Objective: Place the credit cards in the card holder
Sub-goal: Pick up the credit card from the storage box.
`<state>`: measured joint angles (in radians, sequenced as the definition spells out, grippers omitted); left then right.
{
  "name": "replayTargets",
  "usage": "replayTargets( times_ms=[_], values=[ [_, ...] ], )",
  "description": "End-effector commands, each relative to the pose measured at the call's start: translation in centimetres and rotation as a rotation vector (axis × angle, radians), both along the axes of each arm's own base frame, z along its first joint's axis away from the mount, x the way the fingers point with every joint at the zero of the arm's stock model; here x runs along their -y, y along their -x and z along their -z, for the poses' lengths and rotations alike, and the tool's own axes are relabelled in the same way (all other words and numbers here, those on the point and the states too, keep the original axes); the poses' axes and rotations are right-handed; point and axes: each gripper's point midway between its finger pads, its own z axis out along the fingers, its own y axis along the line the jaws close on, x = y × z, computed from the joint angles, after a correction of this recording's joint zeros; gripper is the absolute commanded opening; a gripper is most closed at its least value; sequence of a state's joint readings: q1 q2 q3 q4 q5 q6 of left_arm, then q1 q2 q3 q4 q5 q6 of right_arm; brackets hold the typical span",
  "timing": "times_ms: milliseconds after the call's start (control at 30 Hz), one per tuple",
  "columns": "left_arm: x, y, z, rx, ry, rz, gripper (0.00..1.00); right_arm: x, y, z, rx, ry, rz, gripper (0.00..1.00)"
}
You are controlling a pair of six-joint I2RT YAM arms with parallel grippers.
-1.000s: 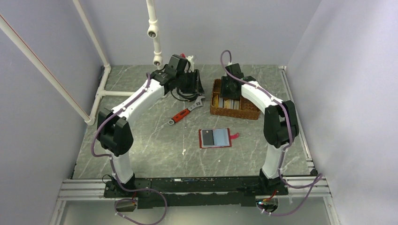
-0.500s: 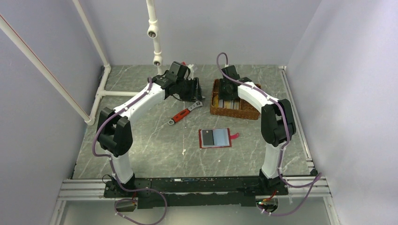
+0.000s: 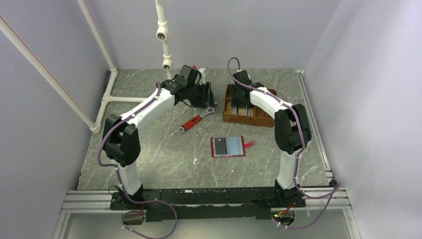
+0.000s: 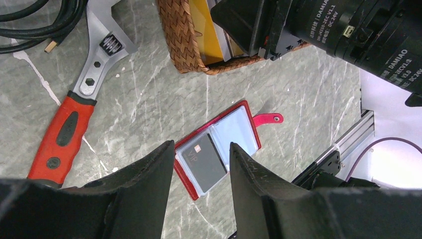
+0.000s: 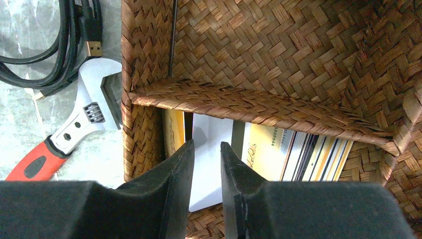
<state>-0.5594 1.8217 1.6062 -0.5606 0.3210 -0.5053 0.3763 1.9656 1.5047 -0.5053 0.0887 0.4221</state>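
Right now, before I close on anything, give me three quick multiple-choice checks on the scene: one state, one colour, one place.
1. The wallet is: A snapped shut, B lying open, C folded in half.
2. The wrench handle is: A blue, B red, C yellow.
3. The right gripper is: A over the wallet, B on the wrench, C in the basket.

Answers:
1 B, both inner pockets face up and the snap tab hangs free.
2 B, the grip is red below the silver head.
3 C, its wrist view shows wicker walls around it and a white card between its fingers.
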Motion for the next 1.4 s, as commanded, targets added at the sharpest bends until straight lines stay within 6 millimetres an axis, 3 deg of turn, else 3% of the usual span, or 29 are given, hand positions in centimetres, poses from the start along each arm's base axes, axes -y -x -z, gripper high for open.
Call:
replayTargets(
  times_ms=[0, 500, 667, 867, 1033, 1133, 1233, 1367],
  values=[
    [0.1, 0.1, -3.1, 0.072, 0.059, 0.019, 0.5, -0.3, -1.4, -1.4, 0.06, 0.012, 0.006, 0.29],
    [0.4, 0.3, -3.1, 0.063, 0.075, 0.034, 0.5, -0.5, -1.0, -5.1, 0.133, -0.047, 0.006, 0.32],
    [0.5, 0.4, -3.4, 0.062, 0.084, 0.042, 0.51, -1.2, -1.2, -4.2, 0.121, -0.081, -0.017, 0.35],
    [0.6, 0.8, -3.4, 0.057, 0.095, 0.06, 0.53, -2.2, -1.2, -1.1, 0.063, -0.155, -0.041, 0.36],
    [0.7, 1.2, -3.7, 0.053, 0.112, 0.073, 0.54, -3.0, -1.0, -0.4, 0.045, -0.205, -0.071, 0.21],
    [1.0, 1.5, -4.1, 0.039, 0.154, 0.096, 0.56, -2.5, -1.2, -1.5, 0.069, -0.236, -0.061, 0.01],
    [1.2, 1.8, -4.8, 0.021, 0.222, 0.119, 0.61, -0.5, -1.4, -3.9, 0.122, -0.238, -0.026, 0.0],
    [1.1, 2.2, -6.3, -0.003, 0.35, 0.149, 0.66, 2.1, -0.1, -11.4, 0.27, -0.284, -0.013, 0.0]
  ],
)
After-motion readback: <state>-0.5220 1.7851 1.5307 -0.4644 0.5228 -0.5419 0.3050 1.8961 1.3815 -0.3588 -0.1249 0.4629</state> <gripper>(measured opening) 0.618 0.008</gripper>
